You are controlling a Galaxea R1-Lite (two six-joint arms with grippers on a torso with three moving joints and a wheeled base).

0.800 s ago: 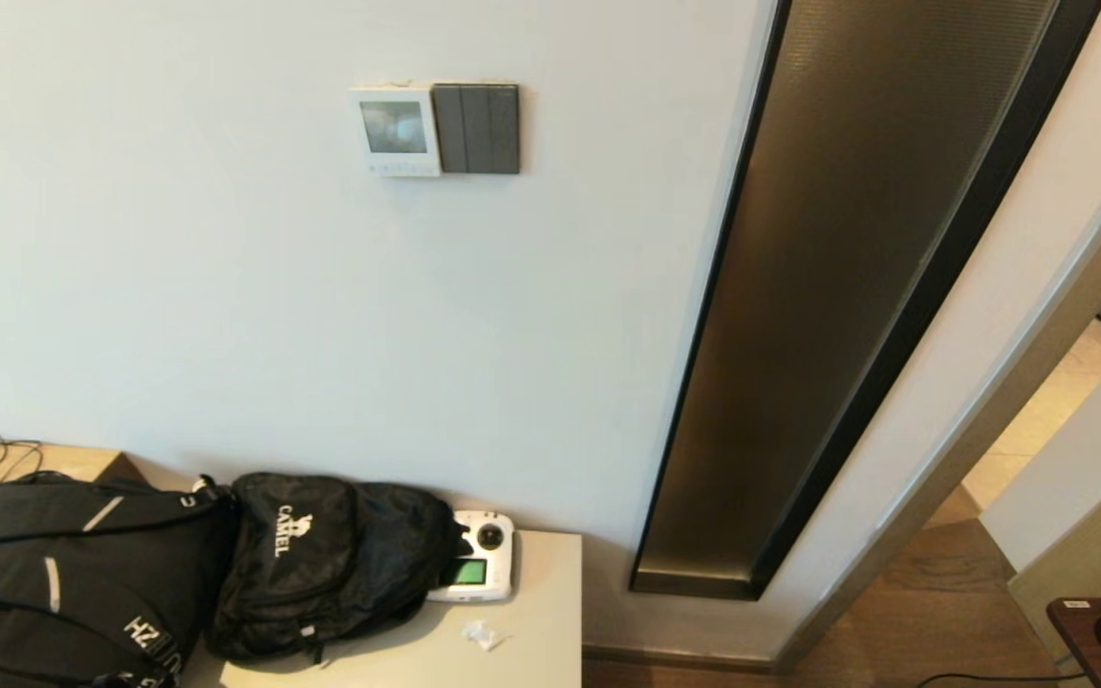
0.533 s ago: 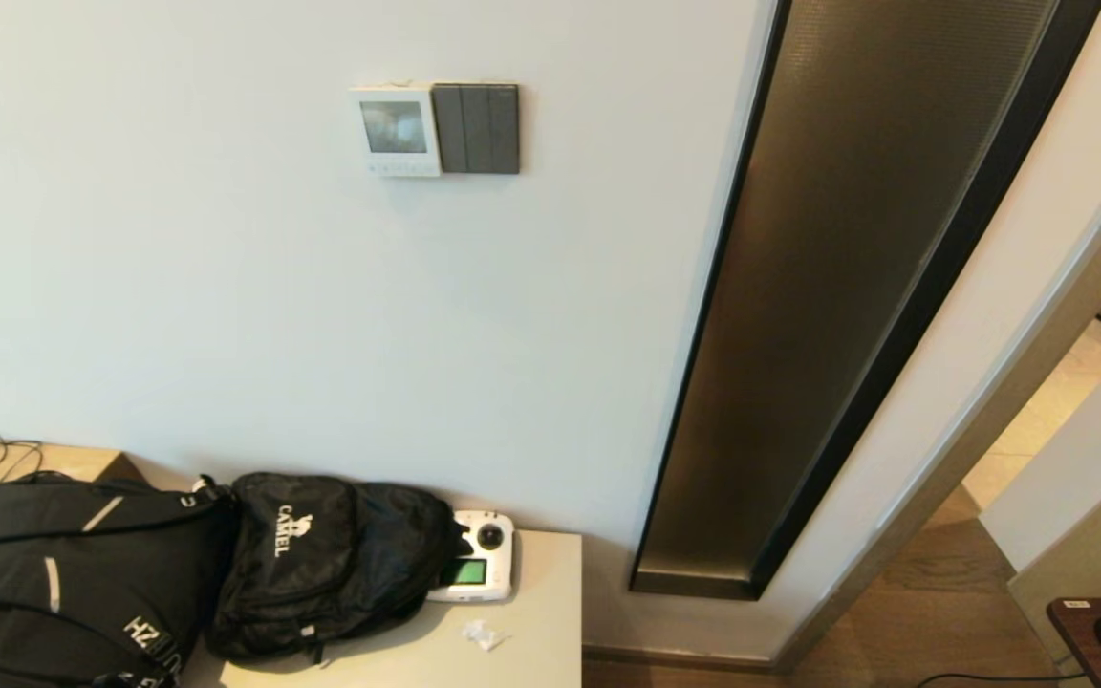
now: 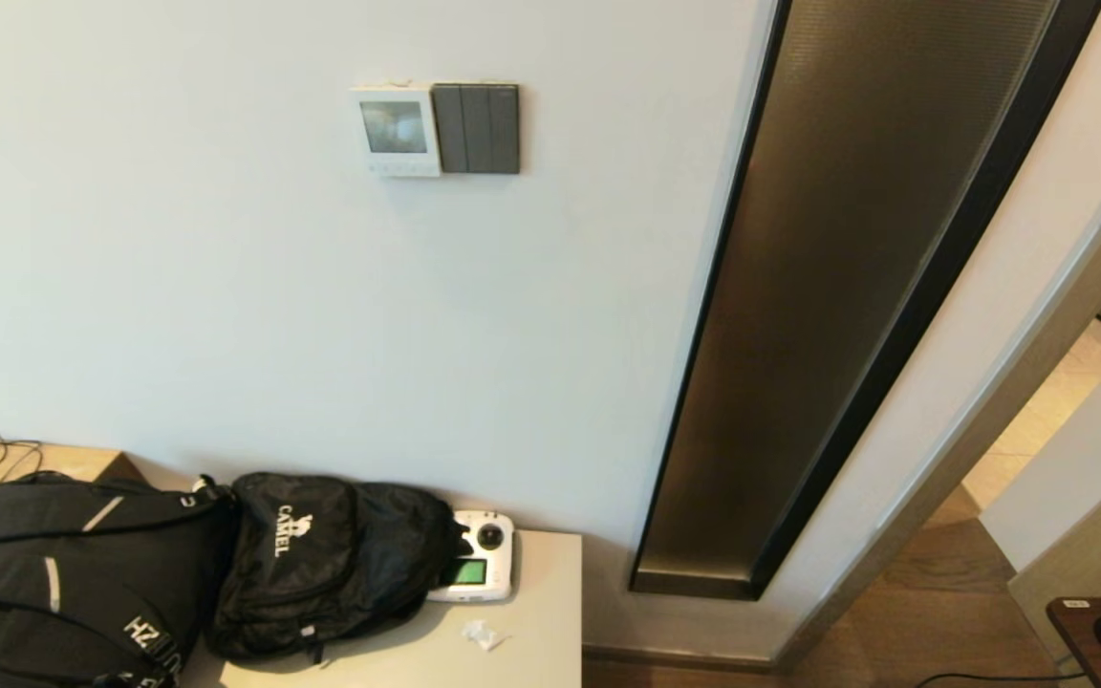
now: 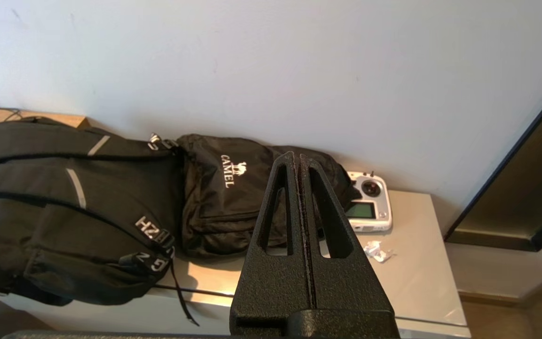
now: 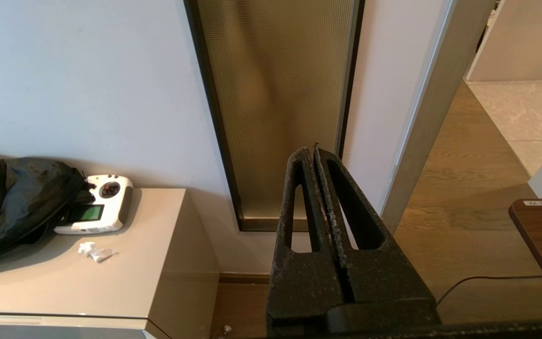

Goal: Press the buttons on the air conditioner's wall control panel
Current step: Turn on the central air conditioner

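The air conditioner's wall control panel (image 3: 396,131) is a small white square with a grey screen, high on the wall in the head view. Its row of tiny pale buttons (image 3: 399,167) runs along its bottom edge. Neither gripper shows in the head view. My left gripper (image 4: 298,157) is shut and empty, low down, pointing over the black bags on the cabinet. My right gripper (image 5: 311,151) is shut and empty, low down, pointing at the dark glass strip. The panel shows in neither wrist view.
A dark grey three-rocker switch plate (image 3: 478,128) adjoins the panel's right side. Below, a beige cabinet (image 3: 541,631) holds two black bags (image 3: 321,559), a white handheld remote (image 3: 476,569) and a crumpled paper scrap (image 3: 484,634). A dark glass strip (image 3: 828,315) and a doorway lie to the right.
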